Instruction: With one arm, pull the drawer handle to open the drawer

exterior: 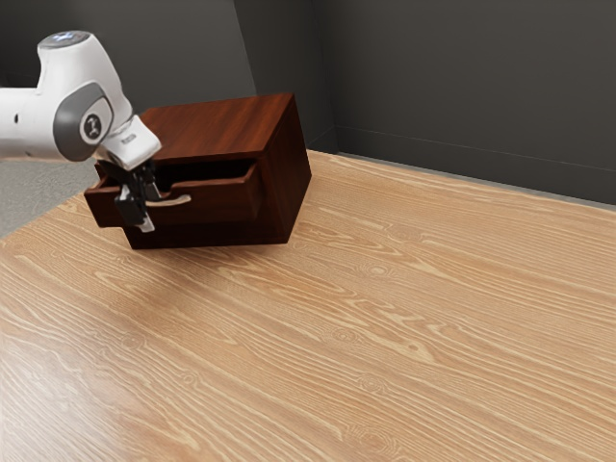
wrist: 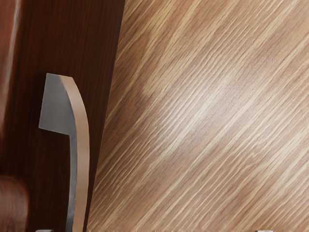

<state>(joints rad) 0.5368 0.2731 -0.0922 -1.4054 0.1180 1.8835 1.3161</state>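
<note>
Clearly partly out of its cabinet point(exterior: 241, 130), the drawer point(exterior: 207, 197) sits at the tabletop's point(exterior: 385, 337) 10 o'clock in the exterior view. The tool point(exterior: 135, 207), spread, stands at the handle's point(exterior: 173, 201) 9 o'clock end. The handle's long axis runs 9 to 3, and the drawer faces about 7 o'clock, so the pull likely goes that way.
</note>
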